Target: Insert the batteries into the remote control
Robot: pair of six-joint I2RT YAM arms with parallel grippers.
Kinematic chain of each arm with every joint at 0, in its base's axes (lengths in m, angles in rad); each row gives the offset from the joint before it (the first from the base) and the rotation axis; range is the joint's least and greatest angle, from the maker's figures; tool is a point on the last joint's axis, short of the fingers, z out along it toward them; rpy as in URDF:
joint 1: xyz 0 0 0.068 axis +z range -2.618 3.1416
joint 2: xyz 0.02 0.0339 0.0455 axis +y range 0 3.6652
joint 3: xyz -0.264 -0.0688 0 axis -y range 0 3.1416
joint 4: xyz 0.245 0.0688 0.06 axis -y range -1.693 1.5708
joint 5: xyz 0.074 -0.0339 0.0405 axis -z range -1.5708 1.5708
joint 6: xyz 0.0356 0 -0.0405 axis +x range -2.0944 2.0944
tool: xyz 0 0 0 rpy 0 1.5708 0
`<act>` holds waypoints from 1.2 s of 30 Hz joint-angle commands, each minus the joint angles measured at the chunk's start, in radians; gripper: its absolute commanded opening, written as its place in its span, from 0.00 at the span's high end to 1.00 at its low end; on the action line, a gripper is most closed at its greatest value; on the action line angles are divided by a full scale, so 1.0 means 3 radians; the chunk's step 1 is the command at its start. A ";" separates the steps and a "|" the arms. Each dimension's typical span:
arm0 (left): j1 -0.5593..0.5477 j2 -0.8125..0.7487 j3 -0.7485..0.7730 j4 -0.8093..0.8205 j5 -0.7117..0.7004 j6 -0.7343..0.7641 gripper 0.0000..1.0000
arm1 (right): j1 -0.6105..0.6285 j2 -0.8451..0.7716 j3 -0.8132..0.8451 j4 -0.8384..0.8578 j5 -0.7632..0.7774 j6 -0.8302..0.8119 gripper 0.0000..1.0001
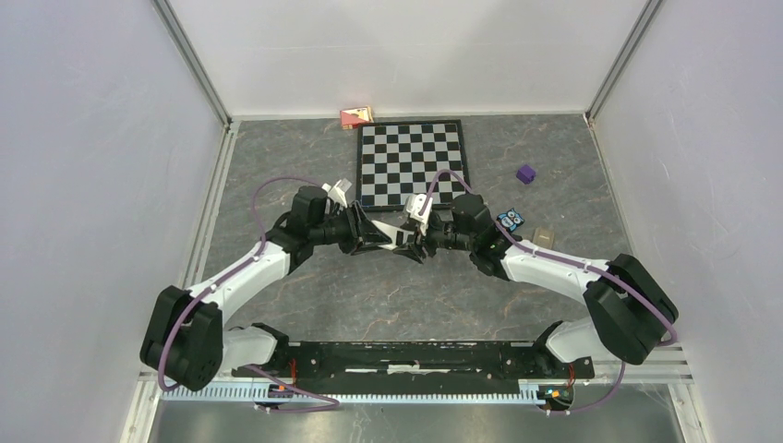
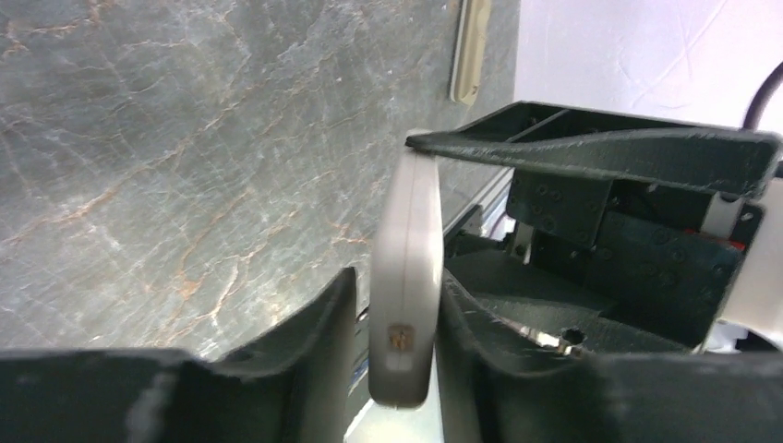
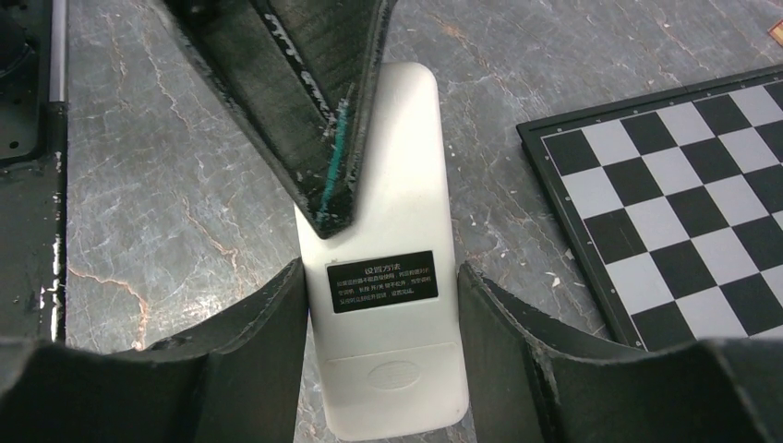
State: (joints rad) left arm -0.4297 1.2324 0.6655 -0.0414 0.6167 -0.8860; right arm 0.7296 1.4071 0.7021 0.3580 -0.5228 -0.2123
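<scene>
Worktop [image 1: 305, 305]: dark grey stone-pattern surface with pale and rust-coloured veins; metal rail [image 1: 210, 212] along its left edge. Enclosure: plain white back wall [image 1: 406, 46], left wall [image 1: 83, 166] and right wall [image 1: 711, 138] rising from the worktop's edges; left corner post [image 1: 194, 60] and right corner post [image 1: 623, 55], metal, at the far corners; light soft and even, shadows faint.

Remote control [image 3: 388, 369]: slim, off-white, rounded corners. It's held between the two arms at mid-workspace, just in front of the chessboard [image 1: 413, 164]. Its back faces the right wrist camera: a black label with white print, and below it a flush cover panel with an oval embossed logo. The right gripper [image 3: 383, 277] clamps its long side edges. The left gripper [image 2: 397, 281] straddles its thin profile, one finger lying on the back face; can't confirm that grip is tight.
</scene>
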 commanded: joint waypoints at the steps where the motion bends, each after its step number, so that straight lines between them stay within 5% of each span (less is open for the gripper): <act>1: -0.0011 0.0058 0.0168 0.0299 0.0179 -0.0205 0.66 | 0.0029 -0.0057 0.0201 0.0183 -0.0159 -0.0021 0.70; 4: -0.0005 0.0110 0.0197 0.0461 0.0343 -0.0171 0.98 | 0.0027 -0.0041 0.0263 0.0133 -0.0112 0.0134 0.67; 9: 0.0066 0.0100 0.0321 0.0295 0.0388 0.0280 0.98 | -0.0043 0.0170 0.0995 -0.1074 0.0263 0.0518 0.19; 12: 0.0212 0.0122 0.0333 0.0286 0.0430 0.0305 0.98 | -0.0168 0.0106 0.1103 -0.1344 0.0193 0.0880 0.03; 18: 0.0297 0.0054 0.0380 0.0337 0.0475 0.0249 0.98 | -0.0668 -0.0631 0.0385 -0.0488 0.0150 0.1914 0.02; 24: 0.0344 -0.0130 0.0433 0.0330 0.0313 0.0252 0.98 | -0.0912 -0.0995 0.0304 -0.0908 0.1704 0.1973 0.02; 29: 0.0359 -0.0170 0.0516 0.0279 0.0338 0.0230 0.98 | -0.1138 -0.0663 0.0650 -0.1380 0.0870 0.1799 0.02; 32: 0.0359 -0.0168 0.0547 0.0345 0.0449 0.0102 0.98 | -0.1137 -0.0675 0.0234 -0.0451 -0.0339 0.2621 0.02; 36: 0.0359 -0.0171 0.0586 0.0517 0.0636 -0.0232 0.98 | -0.1113 -0.0827 -0.0656 0.2239 -0.0472 0.4700 0.03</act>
State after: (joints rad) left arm -0.3256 1.2079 0.7921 0.0265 0.7265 -0.8581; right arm 0.3885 1.1995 0.6754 0.3431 -0.4881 0.6331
